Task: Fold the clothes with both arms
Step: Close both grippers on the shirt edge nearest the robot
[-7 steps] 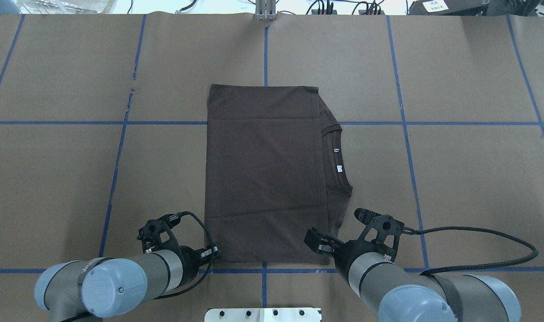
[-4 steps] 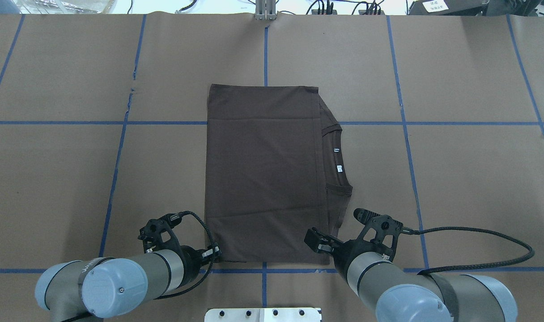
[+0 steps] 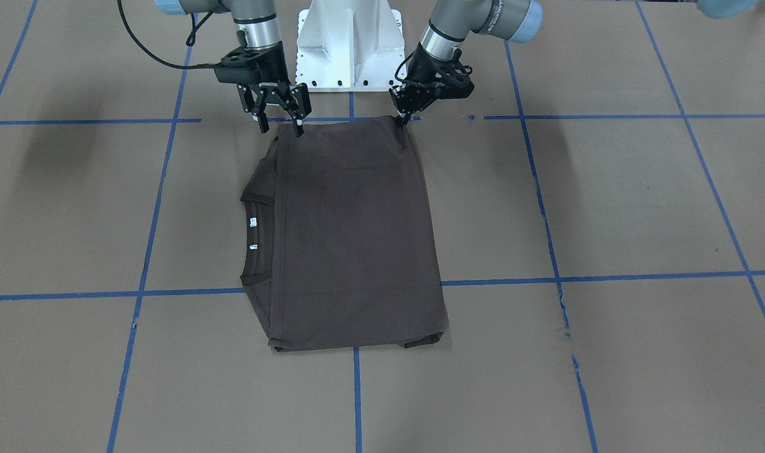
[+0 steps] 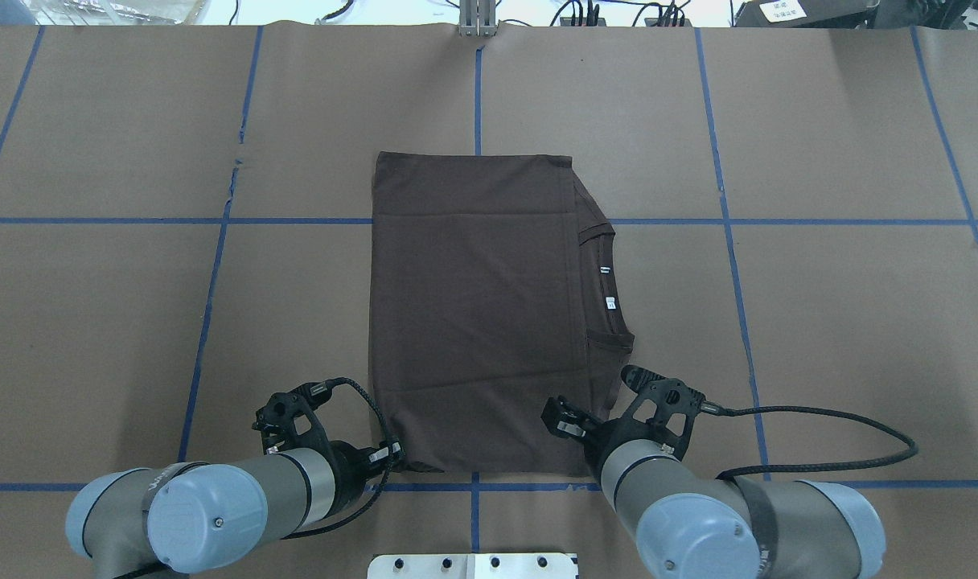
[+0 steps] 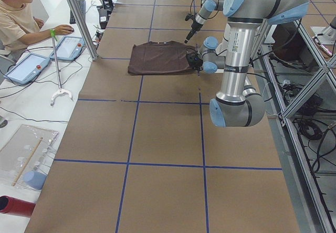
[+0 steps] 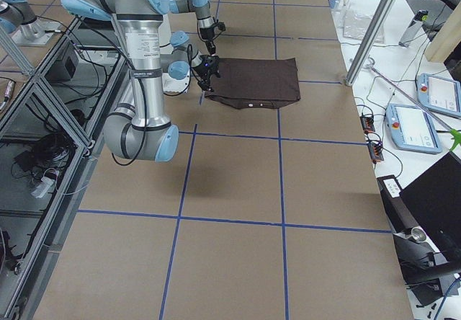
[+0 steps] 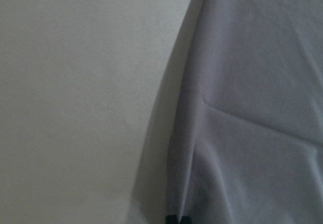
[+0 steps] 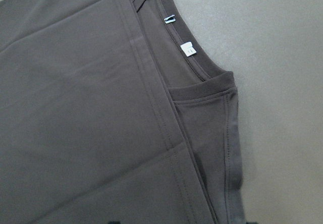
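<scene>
The dark brown T-shirt (image 4: pixel 473 314) lies folded into a flat rectangle on the brown paper table, its ribbed collar (image 8: pixel 192 62) and white neck tags (image 8: pixel 187 48) at its right edge. My left gripper (image 4: pixel 391 458) is at the shirt's near left corner; in the front view it (image 3: pixel 402 118) is shut on that corner. The left wrist view shows its tips together on the cloth edge (image 7: pixel 181 183). My right gripper (image 3: pixel 280 129) is open, its fingers spread at the shirt's near right corner (image 4: pixel 577 434). In the right wrist view the cloth (image 8: pixel 91 108) fills most of the frame.
The white bolted pedestal base (image 3: pixel 351 44) stands just behind the grippers. Blue tape lines (image 4: pixel 722 221) cross the paper. A metal post (image 4: pixel 477 20) stands at the far edge. A seated operator (image 5: pixel 16 18) with tablets is beyond the table's far side.
My right arm has moved down, so its gripper sits lower over the shirt's near right corner. The left gripper has edged right and the near left corner has bunched slightly at it.
</scene>
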`<state>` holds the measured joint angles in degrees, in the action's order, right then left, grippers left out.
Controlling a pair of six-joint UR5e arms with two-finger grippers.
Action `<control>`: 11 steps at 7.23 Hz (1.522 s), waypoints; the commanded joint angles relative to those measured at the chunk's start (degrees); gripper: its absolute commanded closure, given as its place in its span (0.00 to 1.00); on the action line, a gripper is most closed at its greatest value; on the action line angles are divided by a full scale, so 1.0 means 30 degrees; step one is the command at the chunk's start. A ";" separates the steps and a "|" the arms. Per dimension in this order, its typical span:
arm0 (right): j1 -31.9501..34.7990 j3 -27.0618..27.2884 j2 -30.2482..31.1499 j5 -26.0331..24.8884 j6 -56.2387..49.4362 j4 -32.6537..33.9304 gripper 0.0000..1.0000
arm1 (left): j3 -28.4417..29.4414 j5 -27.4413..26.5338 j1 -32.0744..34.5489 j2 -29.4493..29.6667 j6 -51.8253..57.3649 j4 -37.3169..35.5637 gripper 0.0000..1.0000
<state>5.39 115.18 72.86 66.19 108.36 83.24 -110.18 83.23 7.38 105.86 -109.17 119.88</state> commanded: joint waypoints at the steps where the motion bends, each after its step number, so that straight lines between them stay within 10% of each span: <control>1: 0.0166 -0.1067 -0.1026 0.0085 0.0062 0.1981 0.22 | -0.0012 0.0001 0.0000 0.0076 -0.0025 0.0000 1.00; 9: 0.0020 -0.1889 -0.1114 0.0145 0.0090 0.2222 0.23 | -0.0041 0.0001 0.0000 0.0047 -0.0026 0.0000 1.00; 11: -0.0126 -0.1918 -0.1085 0.0145 0.0470 0.2106 0.43 | -0.0041 0.0001 0.0000 0.0076 -0.0025 0.0000 1.00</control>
<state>5.23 109.46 69.54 66.62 109.19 89.71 -110.30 83.23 7.38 106.01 -109.26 119.88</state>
